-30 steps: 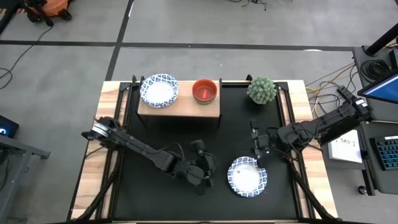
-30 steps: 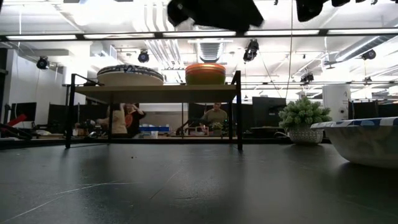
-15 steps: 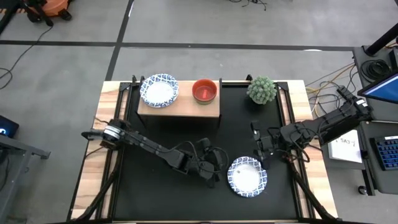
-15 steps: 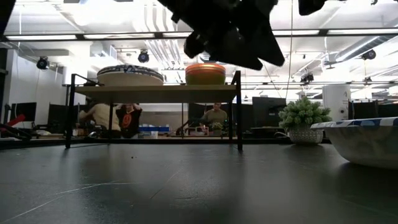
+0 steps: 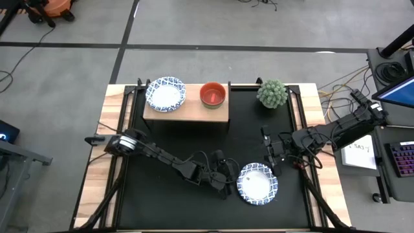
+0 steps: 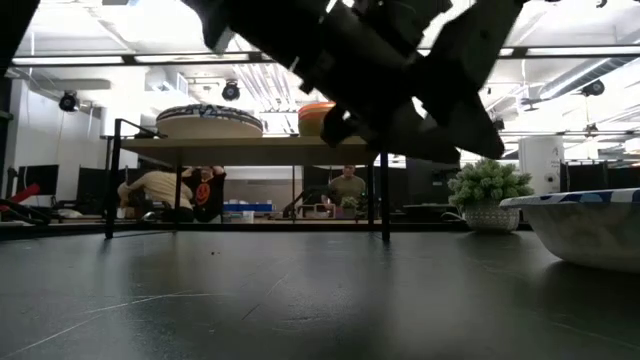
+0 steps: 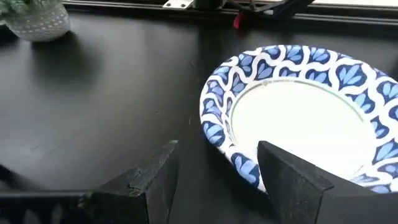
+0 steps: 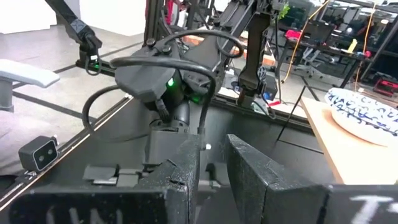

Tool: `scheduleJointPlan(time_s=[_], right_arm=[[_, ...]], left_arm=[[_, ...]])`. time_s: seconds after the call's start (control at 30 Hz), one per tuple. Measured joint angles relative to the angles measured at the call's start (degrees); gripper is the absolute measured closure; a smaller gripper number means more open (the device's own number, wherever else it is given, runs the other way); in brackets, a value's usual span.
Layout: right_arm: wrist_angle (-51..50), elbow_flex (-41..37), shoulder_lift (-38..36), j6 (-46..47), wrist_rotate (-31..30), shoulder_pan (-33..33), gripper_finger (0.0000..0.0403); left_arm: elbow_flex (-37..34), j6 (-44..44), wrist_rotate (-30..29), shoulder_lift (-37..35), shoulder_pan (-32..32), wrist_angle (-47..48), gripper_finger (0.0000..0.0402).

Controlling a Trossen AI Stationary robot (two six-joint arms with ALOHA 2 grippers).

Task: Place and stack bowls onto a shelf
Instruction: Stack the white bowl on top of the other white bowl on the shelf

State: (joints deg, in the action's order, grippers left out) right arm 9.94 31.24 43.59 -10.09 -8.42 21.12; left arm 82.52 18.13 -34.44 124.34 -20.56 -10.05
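Since a second ago the left hand (image 5: 228,183) has travelled across the table (image 5: 168,155) toward the loose white bowl with a blue patterned rim (image 5: 257,184) and spread its fingers; the bowl itself has not shifted. That bowl sits at the table's near right, close to the front edge, and holds nothing. In the left wrist view the left hand (image 7: 217,168) stands wide, one finger (image 7: 292,180) over the bowl's (image 7: 298,118) inside, the other (image 7: 152,177) outside the rim on bare table, gripping nothing.

Just behind the bowl hovers the right hand (image 5: 267,155), its fingers (image 8: 186,168) narrowly parted and empty in its own wrist view. Open black tabletop stretches between the bowl and the shelf (image 5: 187,111), with the left arm lying low across part of it.

On the shelf, at the table's far edge, a second blue-rimmed bowl (image 5: 165,93) and a red bowl (image 5: 213,94) sit side by side, both empty, with almost no board to the red bowl's right. A green spiky plant (image 5: 272,93) stands just right of the shelf. In the low view, people (image 6: 165,190) sit in the room beyond.
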Motion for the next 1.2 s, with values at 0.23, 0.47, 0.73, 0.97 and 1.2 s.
scheduleJointPlan(time_s=[0.23, 0.47, 0.73, 0.97, 1.2], right_arm=[[-0.2, 0.0, 0.0, 0.0, -0.1, 0.0, 0.0335], [-0.3, 0.0, 0.0, 0.0, -0.1, 0.0, 0.0335], [-0.3, 0.0, 0.0, 0.0, -0.6, 0.0, 0.0335], [-0.3, 0.0, 0.1, 0.0, -0.6, 0.0, 0.0335], [-0.4, 0.0, 0.1, 0.5, -0.6, 0.0, 0.0335]], left_arm=[[0.0, 2.2, 4.5, 2.8, 0.8, -6.5, 0.0202], [0.0, 5.4, 5.8, 3.8, 1.9, -6.4, 0.0202], [0.0, 6.5, 8.5, 3.8, 2.3, -6.2, 0.0202], [0.0, 7.9, 8.6, 4.7, 2.3, -7.1, 0.0202], [1.4, 9.3, 11.6, 7.1, 2.8, -7.0, 0.0202]])
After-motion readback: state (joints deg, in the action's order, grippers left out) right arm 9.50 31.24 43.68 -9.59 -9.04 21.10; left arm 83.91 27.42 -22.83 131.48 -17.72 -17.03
